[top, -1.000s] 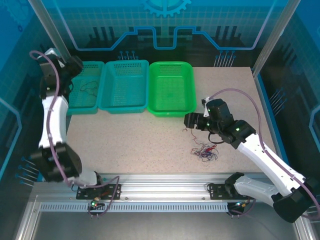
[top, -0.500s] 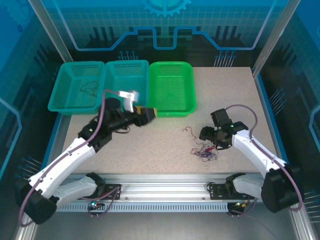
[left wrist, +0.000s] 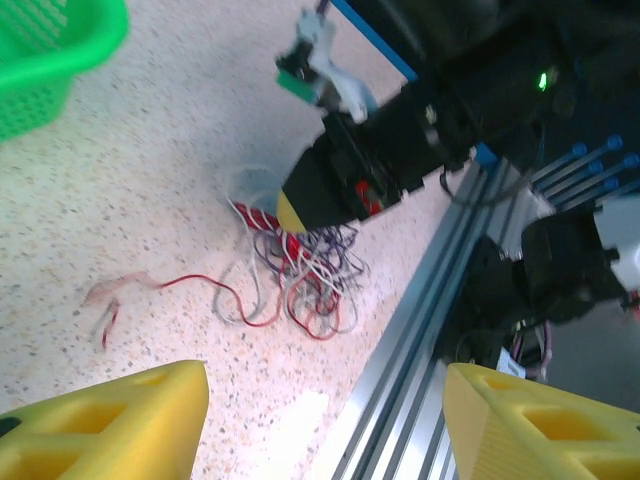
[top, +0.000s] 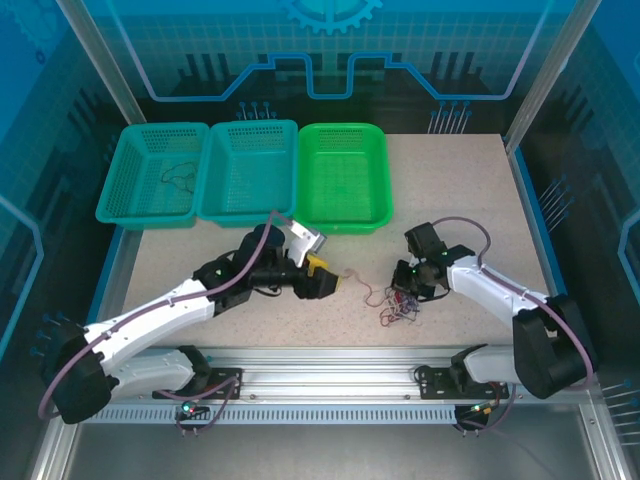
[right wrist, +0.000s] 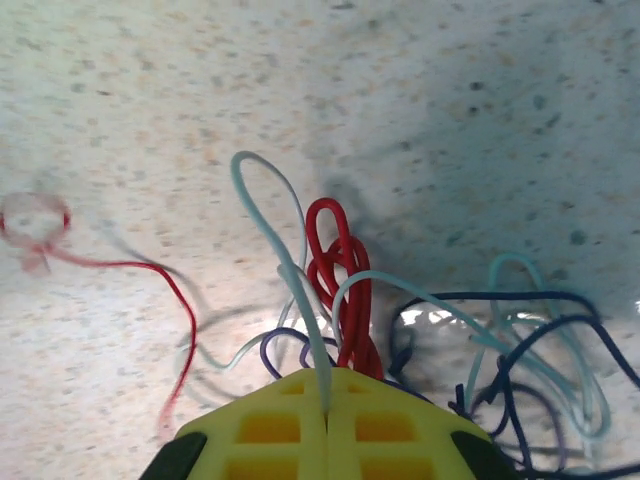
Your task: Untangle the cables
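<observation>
We are pinching one pale strand of the cables (right wrist: 348, 300) between the closed fingers of our right gripper (right wrist: 325, 385); one tangle is lying just beyond. Our left gripper (left wrist: 325, 400) is gaping wide, empty, facing it.

From overhead we see the whole speckled beige tabletop (top: 470, 200); left wrist faces three o'clock, right wrist straight down, both close on the red-white-purple thin-wire tangle (top: 403, 305).

left hand (left wrist: 325, 425): yellow fingertips wide apart
tangle: thin red, white and purple cables (left wrist: 300, 275) on speckled table (left wrist: 120, 200)
right hand (left wrist: 292, 212): tip touching tangle
top left: green plastic mesh basket (left wrist: 45, 50)
</observation>
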